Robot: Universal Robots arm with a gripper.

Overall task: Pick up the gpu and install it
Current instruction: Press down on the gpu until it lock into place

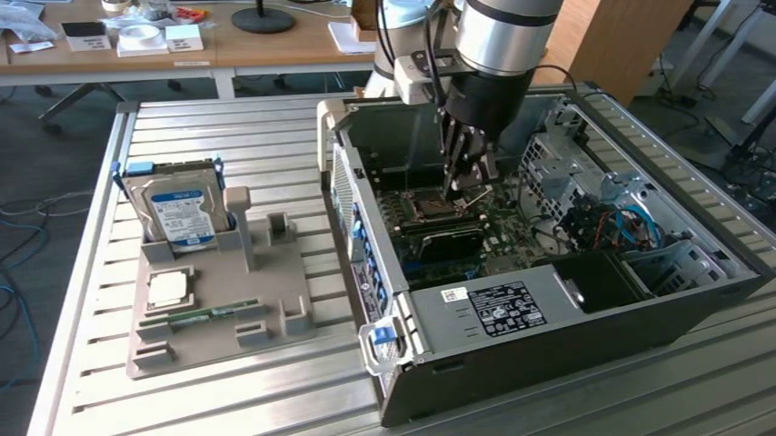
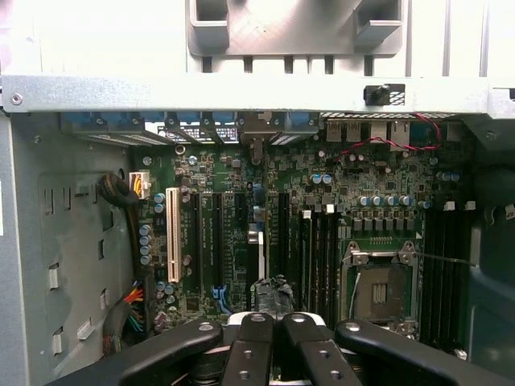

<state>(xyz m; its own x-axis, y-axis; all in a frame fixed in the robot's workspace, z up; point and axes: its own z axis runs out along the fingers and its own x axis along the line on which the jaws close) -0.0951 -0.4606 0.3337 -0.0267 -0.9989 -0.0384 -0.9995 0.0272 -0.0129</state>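
One open computer case point(image 1: 533, 363) lies on its side on the slatted metal surface point(image 1: 243, 400), and a grey holder point(image 1: 206, 345) sits at its 9 o'clock in the exterior view.

Nearest in the case is the grey power supply point(image 1: 546, 295). It carries a black label point(image 1: 500, 306) with white print and a small white sticker point(image 1: 452, 294) beside it, neither of them readable. Beyond it, on the green motherboard, the gpu point(image 1: 452, 241) shows its dark face among the expansion slots, at 6 o'clock of the bare processor socket point(image 1: 434, 209) point(image 2: 378, 289). The end effector point(image 1: 467, 186) point(image 2: 273, 326) hangs inside the case just above this spot, clenched, its fingers pressed together. They do not pinch the card's upper edge.

The holder's near end keeps a narrow green memory stick point(image 1: 200, 316). A square processor chip point(image 1: 170, 287) lies at its 12 o'clock, and farthest back a hard drive point(image 1: 176, 211) stands upright, its blue-and-white label too small to read.

Farther off, a wooden desk point(image 1: 243, 45) bears small white boxes point(image 1: 144, 41).
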